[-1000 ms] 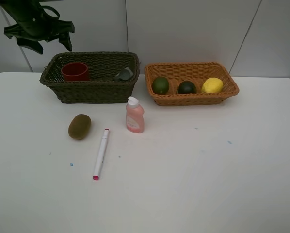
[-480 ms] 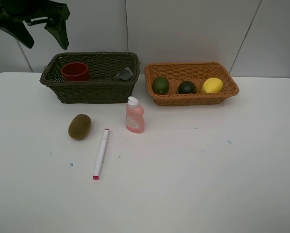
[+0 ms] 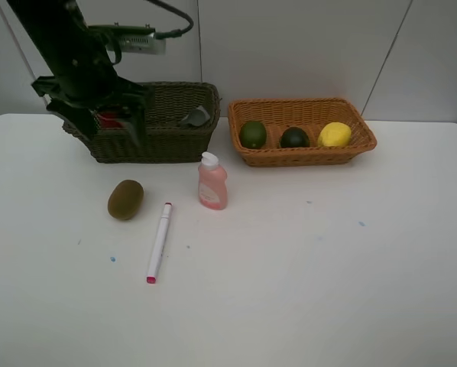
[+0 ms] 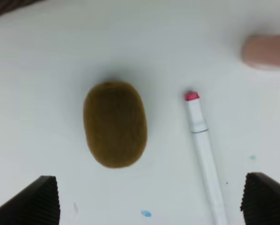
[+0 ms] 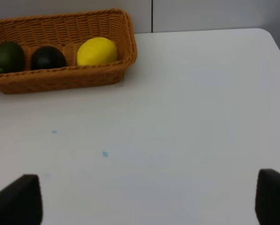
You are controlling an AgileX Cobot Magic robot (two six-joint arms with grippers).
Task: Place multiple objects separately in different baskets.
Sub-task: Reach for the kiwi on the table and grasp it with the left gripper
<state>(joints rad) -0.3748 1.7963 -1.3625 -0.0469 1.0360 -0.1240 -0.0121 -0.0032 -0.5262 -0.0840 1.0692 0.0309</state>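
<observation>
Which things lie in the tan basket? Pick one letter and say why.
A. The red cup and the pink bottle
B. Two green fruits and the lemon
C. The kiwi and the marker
B: the tan basket holds two green fruits with the lemon beside them, and nothing else shows inside it.

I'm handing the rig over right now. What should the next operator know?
Left gripper: open, empty, above the kiwi.
Right gripper: open, empty, over bare table.
Done: red cup and grey utensil in the dark basket; two green fruits and lemon in the tan basket.
Left: kiwi, marker and pink bottle, all on the table. Kiwi looks like the next pick.
</observation>
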